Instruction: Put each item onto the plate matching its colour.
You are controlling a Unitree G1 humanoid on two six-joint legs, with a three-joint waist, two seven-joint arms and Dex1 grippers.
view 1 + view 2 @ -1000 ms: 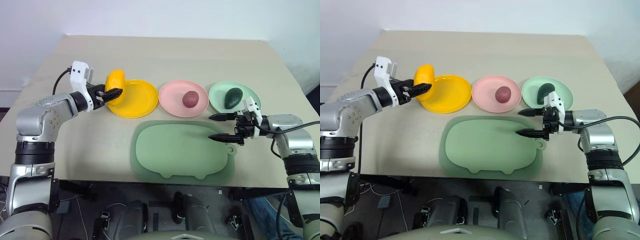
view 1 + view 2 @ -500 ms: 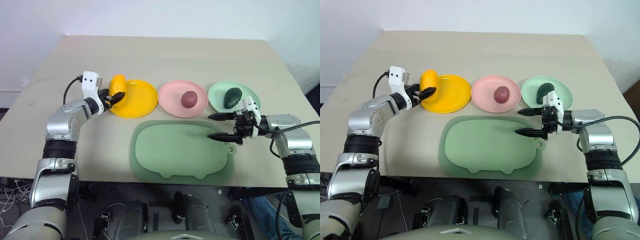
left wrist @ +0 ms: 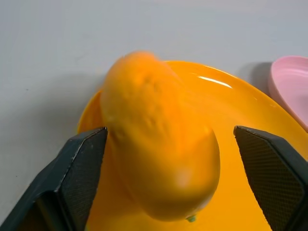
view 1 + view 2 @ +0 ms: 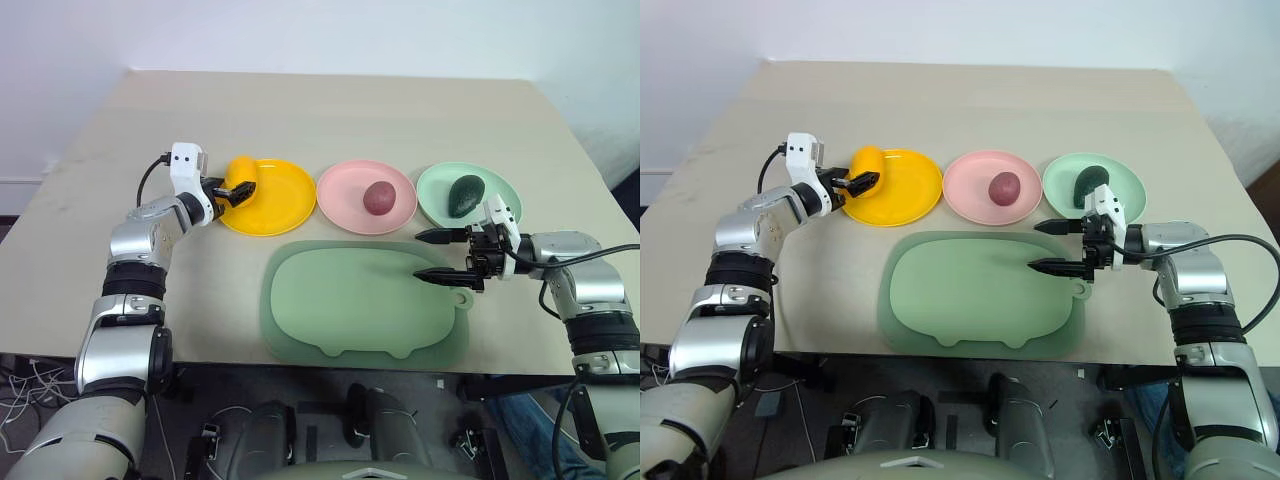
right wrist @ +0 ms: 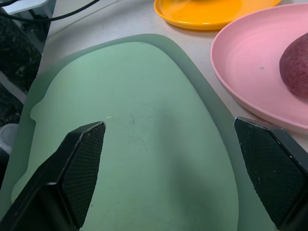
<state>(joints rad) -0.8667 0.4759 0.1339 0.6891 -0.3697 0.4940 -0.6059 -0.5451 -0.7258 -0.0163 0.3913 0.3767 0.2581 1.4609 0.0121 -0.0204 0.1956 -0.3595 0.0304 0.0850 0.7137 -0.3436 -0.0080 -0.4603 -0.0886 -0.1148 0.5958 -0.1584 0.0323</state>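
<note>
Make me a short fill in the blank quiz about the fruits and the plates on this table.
1. The yellow oblong mango-like fruit lies at the rim of the round ____ plastic plate.
2. The round dark red-purple fruit sits on the ____ plate.
3. The dark green avocado sits on the light ____ plate.

Missing words: yellow; pink; green

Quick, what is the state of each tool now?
Left tool: open, the yellow fruit lies between its fingers.
Right tool: open, holding nothing.
</note>
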